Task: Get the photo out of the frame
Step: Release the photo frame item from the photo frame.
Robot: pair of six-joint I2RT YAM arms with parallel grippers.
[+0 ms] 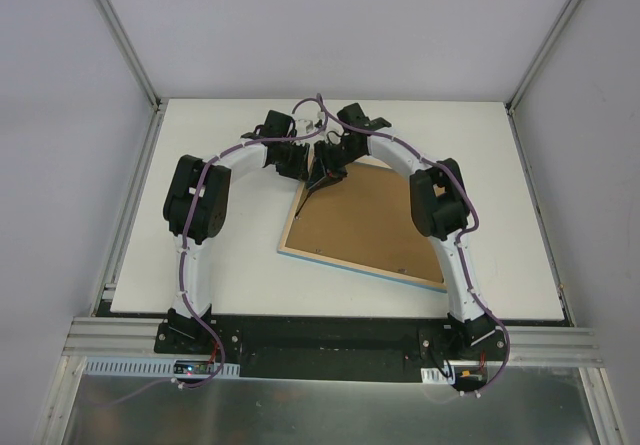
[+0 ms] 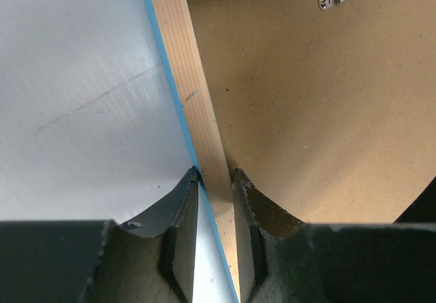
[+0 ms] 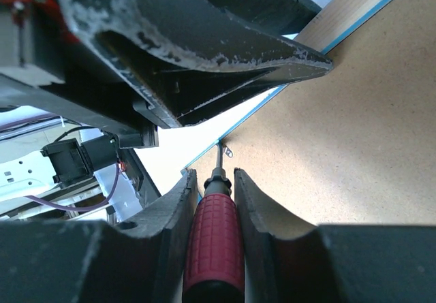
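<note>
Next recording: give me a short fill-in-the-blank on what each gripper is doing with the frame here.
1. The frame lies face ____ on the table, its brown backing board up.
2. The left gripper is closed on the frame's pale ____ rim.
3. The right gripper holds a red-handled ____.
Missing words: down; wooden; screwdriver.

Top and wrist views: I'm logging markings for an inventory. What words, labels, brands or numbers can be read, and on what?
None: no readable text in any view.
Plain brown backing board in the light-blue, pale-wood frame: blank.
Dark-red ribbed screwdriver handle held in the right gripper: no brand shows.
Small circuit boards at the arm bases: too small to read.
</note>
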